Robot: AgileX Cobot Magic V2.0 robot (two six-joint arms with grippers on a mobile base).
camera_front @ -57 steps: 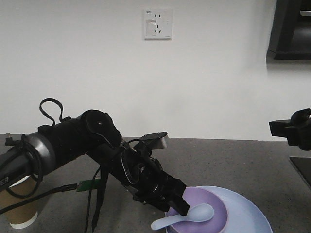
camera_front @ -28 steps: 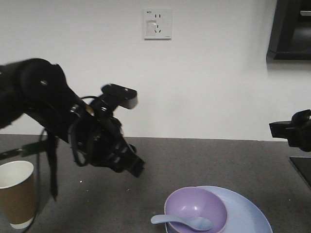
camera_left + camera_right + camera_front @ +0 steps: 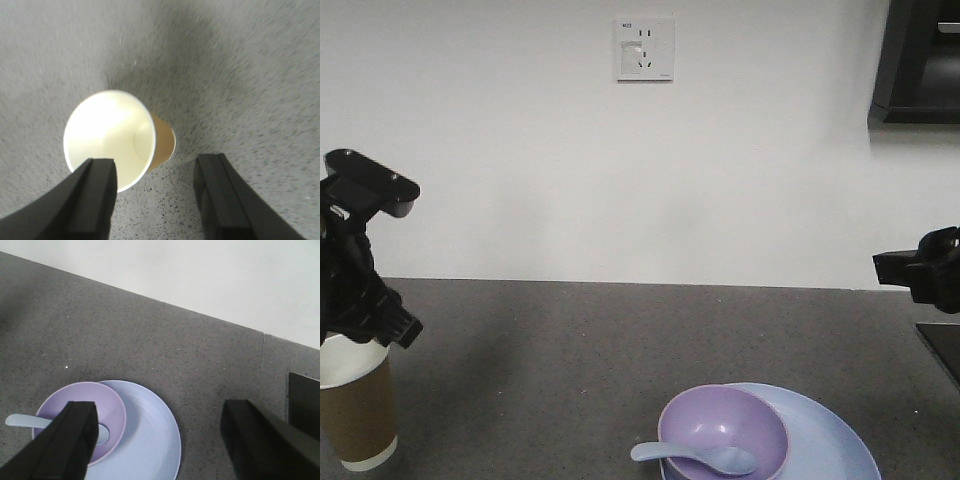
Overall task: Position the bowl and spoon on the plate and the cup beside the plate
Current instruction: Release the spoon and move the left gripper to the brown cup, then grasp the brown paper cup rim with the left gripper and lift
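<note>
Leftward the left gripper [image 3: 155, 170] has swung, away from the plate [image 3: 830, 445], where it was bent over the bowl a second ago, and it now hangs above the cup [image 3: 107, 137].

Nearest on the plate lies the spoon [image 3: 695, 458], its scoop inside the bowl [image 3: 725, 425] and its handle poking over the bowl's rim toward the plate's left edge. The bowl sits on the plate's left part. Well apart to the plate's left stands the cup, upright on the grey counter [image 3: 570, 350]. The left jaws are spread and grip nothing; one finger overlaps the cup's rim in the wrist view, the other lies past its far side. To the plate's right hovers the right gripper [image 3: 160, 410], jaws wide apart and empty. Behind the plate, high on the wall, is a socket [image 3: 644, 48].

As I judge it, a finger landing on the rim could tip the light cup, a hard squeeze could buckle the paper, and setting it too close could knock the spoon's jutting handle.

Count: one bowl, one spoon, one plate, one cup, two grippers, one socket.
</note>
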